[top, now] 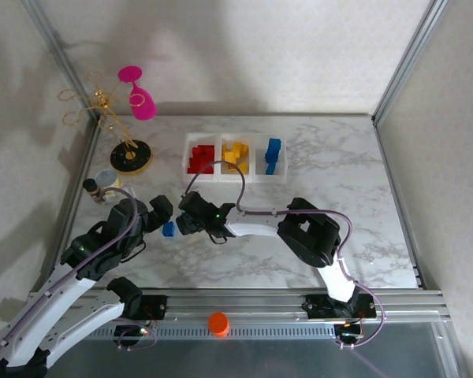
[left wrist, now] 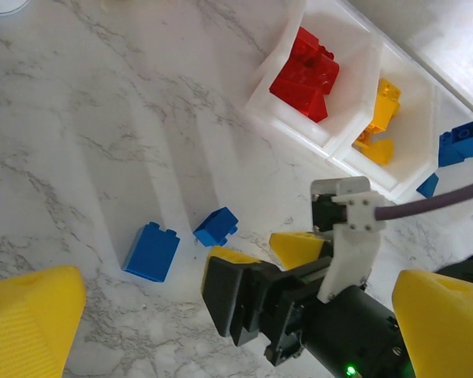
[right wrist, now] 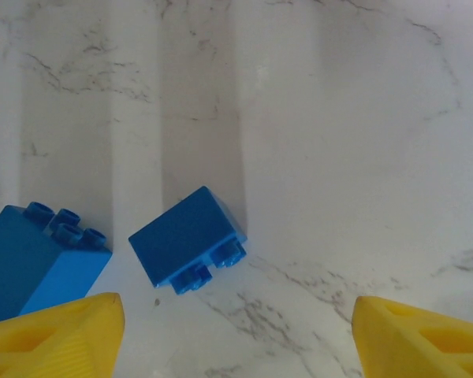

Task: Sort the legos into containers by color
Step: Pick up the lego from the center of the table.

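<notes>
On the marble table [top: 339, 181], near edge, from left to right:

1. left gripper [top: 154, 215]. Fingers spread to their widest; nothing is held. It is poised high over the table, just left of the loose bricks.

2. tall blue brick [left wrist: 151, 250]. Laid on its side on the table, studs toward the far side, apart from the containers and unsorted.

3. smaller blue brick [right wrist: 188, 248]. Laid on its side just beside item 2, not touching it, with the studs turned toward the right wrist camera. It is set askew to the jaws.

4. right gripper [right wrist: 236, 335]. Jaws parted wide and empty, with item 3 just ahead of the gap and item 2 near the left finger.

5. containers [top: 256, 175]. Three joined bins at the far side: red bricks [top: 199, 157] in the left bin, yellow bricks [top: 235, 154] in the middle, sorted blue bricks [top: 273, 155] in the right.

Handling note, items 2 and 3: both are judged light, rigid and not fragile, though smooth enough to slip. A hold is best taken across two opposite flat walls, clear of the studs. For item 3, the wrist would first need to be turned square to it.
</notes>
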`<control>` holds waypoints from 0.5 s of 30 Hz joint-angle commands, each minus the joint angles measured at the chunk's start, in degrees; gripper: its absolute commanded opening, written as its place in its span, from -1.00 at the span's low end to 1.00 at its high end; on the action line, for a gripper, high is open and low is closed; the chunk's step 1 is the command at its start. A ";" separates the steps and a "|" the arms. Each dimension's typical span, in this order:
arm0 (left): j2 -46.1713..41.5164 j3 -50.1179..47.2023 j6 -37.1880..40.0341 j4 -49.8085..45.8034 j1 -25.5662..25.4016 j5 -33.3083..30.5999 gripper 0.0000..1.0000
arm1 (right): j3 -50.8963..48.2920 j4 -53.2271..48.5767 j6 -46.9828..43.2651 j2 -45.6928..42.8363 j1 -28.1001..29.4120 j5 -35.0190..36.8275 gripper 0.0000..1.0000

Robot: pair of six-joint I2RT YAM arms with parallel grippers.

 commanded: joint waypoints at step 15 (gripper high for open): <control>0.84 -0.74 -0.60 -1.28 0.54 -2.24 0.99 | 9.33 -1.27 -9.70 7.94 -1.28 2.32 0.21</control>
